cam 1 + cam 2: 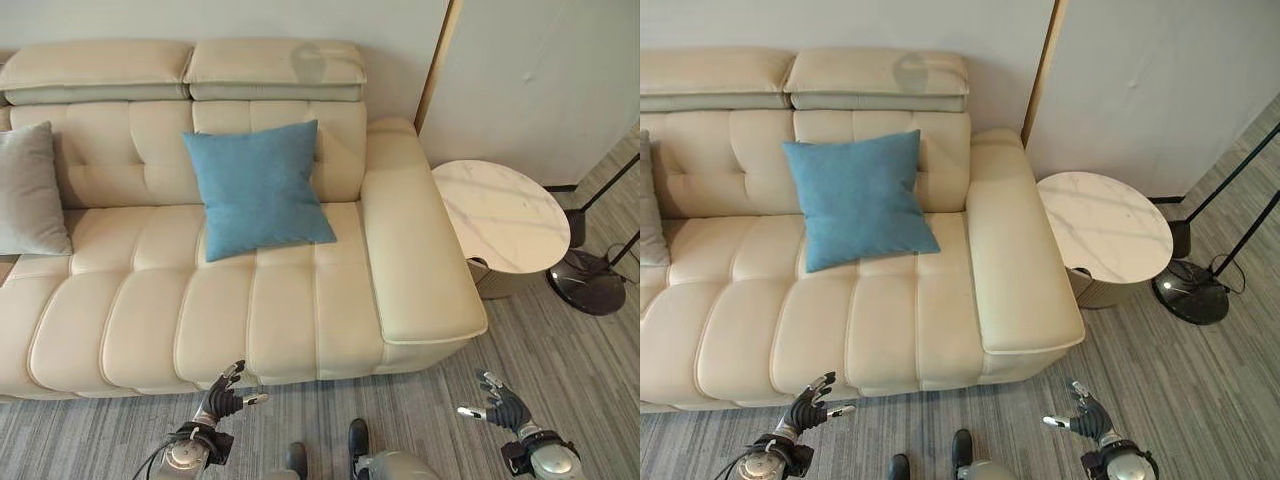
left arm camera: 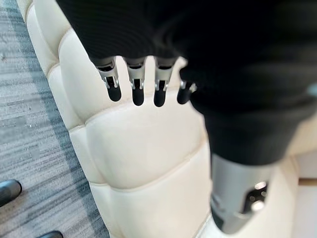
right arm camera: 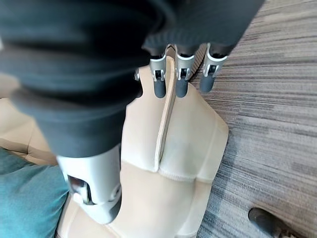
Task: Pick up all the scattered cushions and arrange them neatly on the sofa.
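On the seat of the cream sofa (image 1: 250, 310), a square blue cushion (image 1: 257, 189) of woven fabric leans upright against the tufted backrest, at about 12 o'clock from the robot. A grey cushion (image 1: 28, 190) leans against the backrest toward 10 o'clock, well apart from the blue one. Both lie beyond the two hands, with the padded seat front between. Left robot hand (image 1: 222, 398): held low over the grey striped carpet (image 1: 560, 370) just before the sofa's front edge at 11 o'clock, fingers straight and spread, holding nothing. Right robot hand (image 1: 502, 403): at 1 o'clock, off the corner of the broad armrest (image 1: 415, 260), fingers likewise extended and apart, empty. Sofa: smooth leather-like upholstery, channelled seat panels, two flat headrest pads. At 2 o'clock, beside the armrest, stands a round side table (image 1: 500, 212) with a white marbled top; beyond it, a dark round lamp base (image 1: 587, 282) with thin black rods.
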`<state>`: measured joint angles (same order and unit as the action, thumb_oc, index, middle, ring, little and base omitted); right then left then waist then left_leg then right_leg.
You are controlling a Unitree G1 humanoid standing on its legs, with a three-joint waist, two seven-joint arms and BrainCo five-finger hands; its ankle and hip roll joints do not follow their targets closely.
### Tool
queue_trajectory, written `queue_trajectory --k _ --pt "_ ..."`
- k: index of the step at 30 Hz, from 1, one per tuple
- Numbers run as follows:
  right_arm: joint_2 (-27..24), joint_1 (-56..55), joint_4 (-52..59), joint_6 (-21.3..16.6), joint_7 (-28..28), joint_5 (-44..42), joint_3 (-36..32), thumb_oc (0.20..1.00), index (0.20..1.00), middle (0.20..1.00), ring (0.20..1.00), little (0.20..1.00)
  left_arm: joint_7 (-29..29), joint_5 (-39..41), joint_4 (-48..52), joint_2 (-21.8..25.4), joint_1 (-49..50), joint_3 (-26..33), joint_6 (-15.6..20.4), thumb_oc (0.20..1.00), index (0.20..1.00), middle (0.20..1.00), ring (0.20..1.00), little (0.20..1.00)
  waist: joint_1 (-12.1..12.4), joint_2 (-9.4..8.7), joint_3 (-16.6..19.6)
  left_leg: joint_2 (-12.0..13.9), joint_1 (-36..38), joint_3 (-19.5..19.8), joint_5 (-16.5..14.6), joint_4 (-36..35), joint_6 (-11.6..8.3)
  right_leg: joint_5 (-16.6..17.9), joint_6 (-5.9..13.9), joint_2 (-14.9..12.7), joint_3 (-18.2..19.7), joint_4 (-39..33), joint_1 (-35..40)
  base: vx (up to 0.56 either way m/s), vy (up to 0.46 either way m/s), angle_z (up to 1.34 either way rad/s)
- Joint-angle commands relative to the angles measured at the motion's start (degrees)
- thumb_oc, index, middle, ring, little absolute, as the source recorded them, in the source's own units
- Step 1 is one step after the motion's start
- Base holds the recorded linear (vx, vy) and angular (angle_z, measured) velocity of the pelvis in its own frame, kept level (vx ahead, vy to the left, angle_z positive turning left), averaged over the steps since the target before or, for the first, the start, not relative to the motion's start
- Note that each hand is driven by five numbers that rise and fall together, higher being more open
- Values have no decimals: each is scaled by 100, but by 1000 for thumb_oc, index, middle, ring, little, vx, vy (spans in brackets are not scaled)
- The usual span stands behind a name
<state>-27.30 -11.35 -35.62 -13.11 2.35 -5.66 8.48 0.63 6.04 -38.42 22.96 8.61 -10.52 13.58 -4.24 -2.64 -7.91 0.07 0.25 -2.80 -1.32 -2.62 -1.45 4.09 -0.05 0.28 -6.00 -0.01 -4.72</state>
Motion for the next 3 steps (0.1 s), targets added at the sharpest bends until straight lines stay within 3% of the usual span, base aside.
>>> queue_trajectory --k 1,3 --pt "-38 71 31 -97 -2 -43 37 1000 1000 1000 1000 1000 11 -115 124 239 61 310 190 1000 1000 1000 1000 1000 34 -197 320 -44 -125 -192 -91 208 -48 -620 566 -145 286 -59 405 18 45 -1" --pt "9 56 -12 -85 -2 -22 61 1000 1000 1000 1000 1000 40 -169 92 230 82 341 176 1000 1000 1000 1000 1000 57 -196 355 -45 -6 -191 -38 18 -40 -604 581 -135 288 -84 446 18 42 -5"
